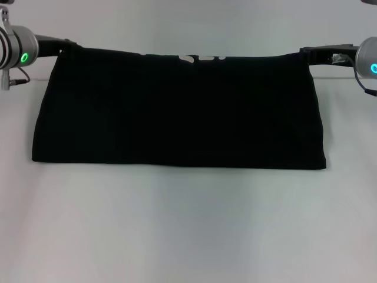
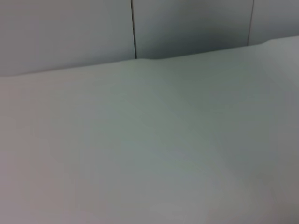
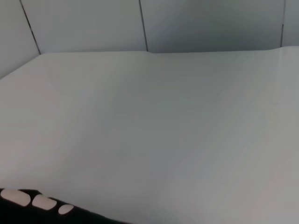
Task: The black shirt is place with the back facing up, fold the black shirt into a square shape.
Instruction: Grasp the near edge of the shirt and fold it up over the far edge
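The black shirt [image 1: 177, 112] hangs as a wide dark band stretched between both grippers, its lower edge lying on the white table [image 1: 188, 230]. My left gripper [image 1: 68, 45] holds the shirt's top left corner and my right gripper [image 1: 307, 53] holds the top right corner, both shut on the cloth. Small white marks [image 1: 188, 58] show along the raised top edge. In the right wrist view a strip of the black shirt [image 3: 42, 212] with white marks shows at the frame's edge. The left wrist view shows only table and wall.
White table surface [image 2: 149, 149] spreads in front of and beyond the shirt. Grey wall panels [image 3: 140, 23] stand behind the table's far edge.
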Controlling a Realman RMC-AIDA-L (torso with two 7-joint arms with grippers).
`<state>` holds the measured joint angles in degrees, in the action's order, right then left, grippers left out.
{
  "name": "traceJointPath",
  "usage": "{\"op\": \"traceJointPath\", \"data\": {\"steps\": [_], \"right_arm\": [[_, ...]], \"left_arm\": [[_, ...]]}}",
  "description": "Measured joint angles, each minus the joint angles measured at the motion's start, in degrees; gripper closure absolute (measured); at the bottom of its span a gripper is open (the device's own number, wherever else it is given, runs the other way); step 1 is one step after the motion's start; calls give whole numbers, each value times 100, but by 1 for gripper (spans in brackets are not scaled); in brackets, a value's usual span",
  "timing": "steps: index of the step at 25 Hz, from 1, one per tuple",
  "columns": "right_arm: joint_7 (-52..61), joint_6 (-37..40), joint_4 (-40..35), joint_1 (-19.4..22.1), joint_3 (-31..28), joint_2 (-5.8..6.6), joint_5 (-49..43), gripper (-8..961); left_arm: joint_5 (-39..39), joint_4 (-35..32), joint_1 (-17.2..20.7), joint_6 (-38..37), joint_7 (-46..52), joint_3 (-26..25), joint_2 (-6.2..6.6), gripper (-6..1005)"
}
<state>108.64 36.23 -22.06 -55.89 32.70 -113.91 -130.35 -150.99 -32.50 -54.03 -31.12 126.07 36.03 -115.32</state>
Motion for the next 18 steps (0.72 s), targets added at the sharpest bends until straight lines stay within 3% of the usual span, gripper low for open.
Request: {"op": "traceJointPath", "data": {"steps": [12, 18], "right_arm": [[-11, 11, 65, -7, -1, -2, 0, 928], [5, 80, 70, 4, -1, -12, 1, 921]], "left_arm": [[-1, 208, 10, 269, 1, 0, -31, 877], [0, 312, -21, 649, -10, 13, -159, 846]]}}
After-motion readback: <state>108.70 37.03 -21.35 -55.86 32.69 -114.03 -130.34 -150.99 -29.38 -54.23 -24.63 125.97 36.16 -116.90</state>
